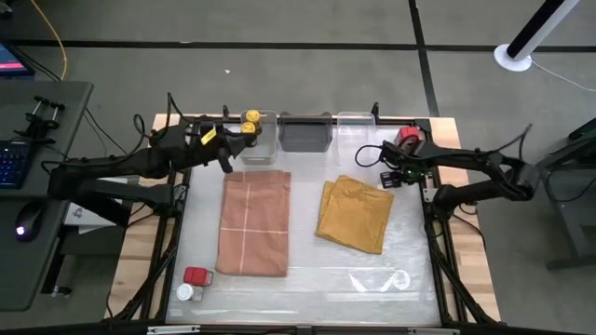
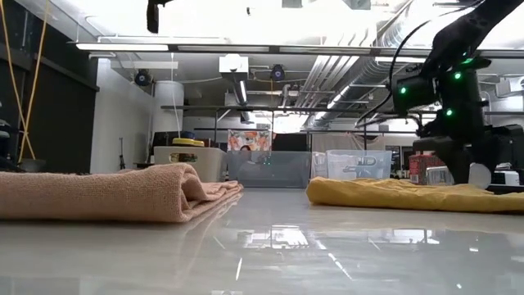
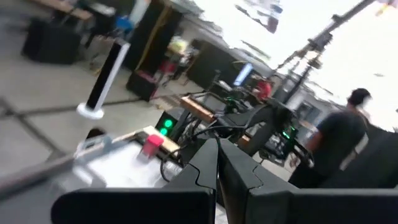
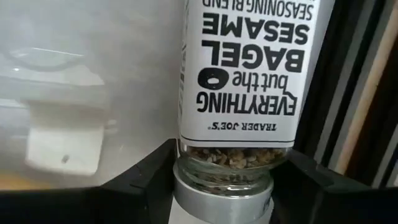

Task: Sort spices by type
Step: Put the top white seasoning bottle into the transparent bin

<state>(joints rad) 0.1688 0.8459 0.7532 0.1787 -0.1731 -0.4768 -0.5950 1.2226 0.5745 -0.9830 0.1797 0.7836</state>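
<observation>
A clear shaker with a black-and-white label (image 4: 242, 68) is at the far right of the table, with my right gripper (image 1: 389, 175) shut on it from above. A red tin (image 1: 407, 137) stands just beyond that gripper. Two yellow-lidded jars (image 1: 250, 122) sit in a clear bin (image 1: 263, 141) at the far left. Another red tin (image 1: 196, 275) and a white-topped shaker (image 1: 186, 292) stand at the near left corner. My left gripper (image 1: 226, 158) hangs shut and level above the table beside the jars' bin, with nothing in it. My right gripper pinches the shaker at its neck and cap end (image 4: 221, 186) between its two fingers (image 4: 146, 183). The fingers point steeply down and lie across the shaker. Its labelled body reaches away from the fingers over the table top, label toward the camera.
A folded pink cloth (image 1: 253, 223) and a folded mustard cloth (image 1: 356, 214) lie mid-table. A grey bin (image 1: 305, 132) and a clear bin (image 1: 352, 126) stand along the far edge. The dark frame rail (image 1: 430, 200) runs close to my right gripper. A person (image 3: 339, 140) stands beyond the table.
</observation>
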